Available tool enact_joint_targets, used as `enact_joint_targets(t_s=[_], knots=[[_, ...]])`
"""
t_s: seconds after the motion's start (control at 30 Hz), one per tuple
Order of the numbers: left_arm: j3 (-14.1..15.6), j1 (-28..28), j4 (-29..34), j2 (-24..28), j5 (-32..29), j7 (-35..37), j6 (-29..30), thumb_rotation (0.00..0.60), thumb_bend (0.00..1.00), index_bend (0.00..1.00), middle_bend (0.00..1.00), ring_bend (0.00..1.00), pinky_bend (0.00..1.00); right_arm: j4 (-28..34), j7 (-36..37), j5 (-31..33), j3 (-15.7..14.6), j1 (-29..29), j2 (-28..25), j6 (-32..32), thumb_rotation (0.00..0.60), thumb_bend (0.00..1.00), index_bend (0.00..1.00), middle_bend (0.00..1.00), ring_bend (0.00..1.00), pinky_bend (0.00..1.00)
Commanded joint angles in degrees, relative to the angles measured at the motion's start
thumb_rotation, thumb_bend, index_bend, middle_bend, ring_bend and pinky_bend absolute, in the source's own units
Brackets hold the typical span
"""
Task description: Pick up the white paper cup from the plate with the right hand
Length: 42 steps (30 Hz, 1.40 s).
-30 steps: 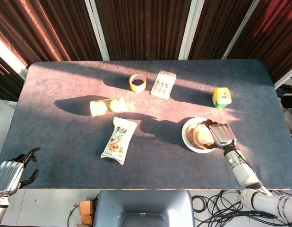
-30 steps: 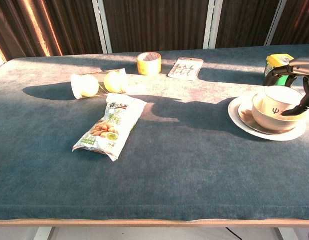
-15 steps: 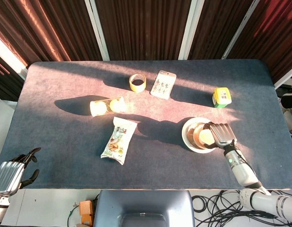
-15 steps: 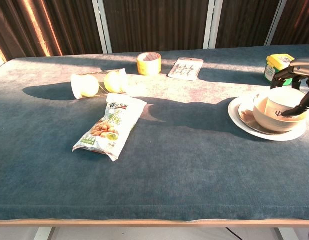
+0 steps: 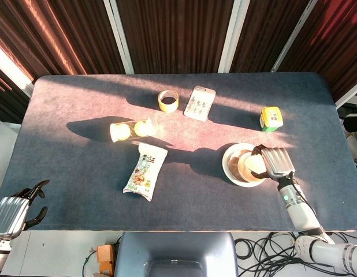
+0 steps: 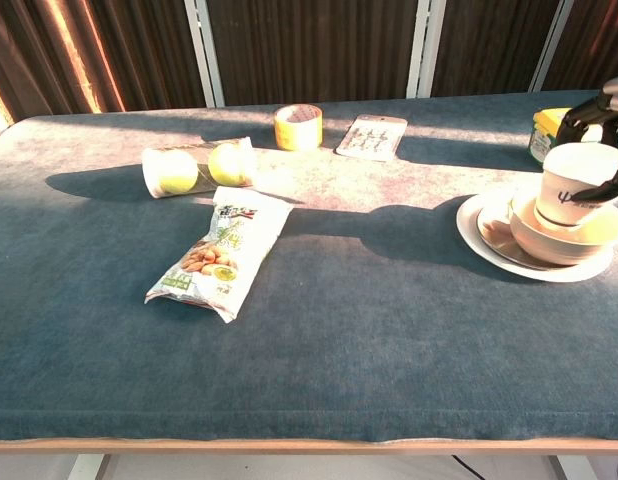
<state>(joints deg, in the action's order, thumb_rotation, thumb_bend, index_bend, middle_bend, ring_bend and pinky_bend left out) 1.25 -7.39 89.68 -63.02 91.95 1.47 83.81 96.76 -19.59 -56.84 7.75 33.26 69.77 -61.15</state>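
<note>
Right hand: my right hand (image 6: 601, 140) has its fingers wrapped around the white paper cup (image 6: 580, 183).
Cup: upright, its base just above the bowl (image 6: 567, 236) on the plate (image 6: 486, 238) (1 clean lift, by the look of it).
Done: grasp made, cup looks clear.
Left: raise it well away.
Left hand: my left hand (image 5: 14, 209) is idle, holding nothing, fingers loosely apart.

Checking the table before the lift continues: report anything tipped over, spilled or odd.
The clear tube of tennis balls lies on its side near the tape roll; nothing has spilled. The white paper cup, held by the right hand, sits upright above the bowl.
</note>
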Motion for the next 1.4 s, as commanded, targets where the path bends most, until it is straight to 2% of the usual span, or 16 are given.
enact_joint_targets(t_s=[0.03, 0.23, 0.43, 0.57, 0.6, 0.73, 1.17, 1.23, 1.33, 1.4], knots=[[0.0, 0.0, 0.0, 0.0, 0.1, -0.2, 0.0, 0.600, 0.35, 0.21, 0.47, 0.42, 0.63, 6.4, 1.2, -4.2, 0.3, -2.0, -3.4, -3.1, 0.600, 0.11, 0.47, 0.38, 0.52, 0.79], [0.1, -0.1, 0.1, -0.1, 0.2, -0.6, -0.1, 0.600, 0.35, 0.21, 0.47, 0.42, 0.63, 11.6, 10.3, -11.1, 0.0, -2.2, -7.1, 0.5, 0.600, 0.11, 0.47, 0.38, 0.52, 0.79], [0.1, -0.1, 0.1, 0.0, 0.1, -0.3, -0.1, 0.600, 0.35, 0.21, 0.47, 0.42, 0.63, 11.4, 17.9, -15.2, -0.6, -0.5, -8.1, 6.9, 0.600, 0.11, 0.46, 0.38, 0.52, 0.79], [0.2, 0.0, 0.1, 0.2, 0.1, 0.3, -0.1, 0.600, 0.35, 0.21, 0.47, 0.42, 0.63, 9.1, 17.9, -15.7, -1.7, 1.1, -6.5, 10.6, 0.600, 0.11, 0.45, 0.38, 0.52, 0.78], [0.2, 0.0, 0.1, 0.3, 0.2, 0.8, -0.1, 0.600, 0.35, 0.21, 0.47, 0.42, 0.63, 7.6, 16.8, -15.0, -2.6, 2.0, -5.4, 12.9, 0.600, 0.11, 0.45, 0.38, 0.52, 0.78], [0.3, -0.1, -0.1, 0.5, 0.2, 1.4, -0.3, 0.600, 0.35, 0.21, 0.47, 0.42, 0.63, 6.4, 15.8, -12.3, -2.7, 3.5, -4.3, 15.8, 0.600, 0.11, 0.44, 0.38, 0.51, 0.75], [0.4, -0.2, 0.0, 0.6, 0.3, 1.6, -0.5, 0.600, 0.35, 0.21, 0.47, 0.42, 0.63, 5.9, 13.5, -8.2, -3.3, 5.4, -4.3, 18.3, 0.600, 0.11, 0.38, 0.36, 0.33, 0.56], [0.4, -0.2, 0.0, 0.6, 0.3, 1.6, -0.5, 0.600, 0.35, 0.21, 0.47, 0.42, 0.63, 5.9, 13.4, -8.0, -3.3, 5.5, -4.3, 18.3, 0.600, 0.11, 0.36, 0.33, 0.28, 0.51], [0.4, -0.1, -0.1, 0.7, 0.4, 1.8, -0.2, 0.600, 0.35, 0.21, 0.47, 0.42, 0.63, 5.7, 13.2, -7.7, -3.5, 5.7, -4.0, 18.5, 0.600, 0.11, 0.30, 0.24, 0.16, 0.37], [0.4, 0.0, -0.1, 0.7, 0.4, 1.9, 0.0, 0.600, 0.35, 0.21, 0.47, 0.42, 0.63, 5.2, 13.5, -7.9, -3.7, 5.6, -3.6, 18.5, 0.600, 0.11, 0.26, 0.20, 0.13, 0.32]])
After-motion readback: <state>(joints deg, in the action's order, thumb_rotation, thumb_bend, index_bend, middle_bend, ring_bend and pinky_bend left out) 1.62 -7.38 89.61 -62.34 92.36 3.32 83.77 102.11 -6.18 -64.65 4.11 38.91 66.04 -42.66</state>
